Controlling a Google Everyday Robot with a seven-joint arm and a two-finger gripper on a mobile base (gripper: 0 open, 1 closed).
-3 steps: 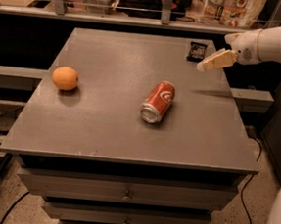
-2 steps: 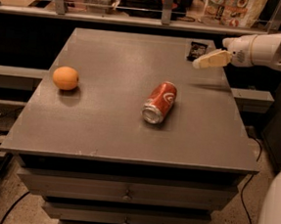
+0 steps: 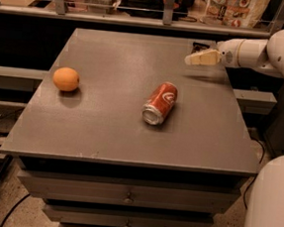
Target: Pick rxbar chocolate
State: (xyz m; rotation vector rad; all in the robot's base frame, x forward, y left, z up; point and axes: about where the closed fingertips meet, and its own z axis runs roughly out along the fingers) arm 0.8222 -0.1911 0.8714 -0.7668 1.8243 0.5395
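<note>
The pincer (image 3: 194,59) hangs over the far right corner of the bench (image 3: 105,137), pointing left off a pale arm (image 3: 267,49) that reaches in from the right; it is wide apart. Over the last second it has slid leftward along that far edge, so its tip now lies in front of the rxbar chocolate (image 3: 201,45), where a moment ago it stood to the bar's right. The bar lies flat, a small dark wrapper by the far edge, partly hidden behind the pincer and not yet lifted. I read this as the approach closing in, with the descent and the grip yet to come. Further out, a red soda can (image 3: 160,103) lies on its side near the middle of the bench, its end toward the camera; whether anything is in it cannot be seen. An orange fruit (image 3: 66,79) sits well apart at the left. Below the bench top, the drawers (image 3: 127,196) are shut, contents hidden.
</note>
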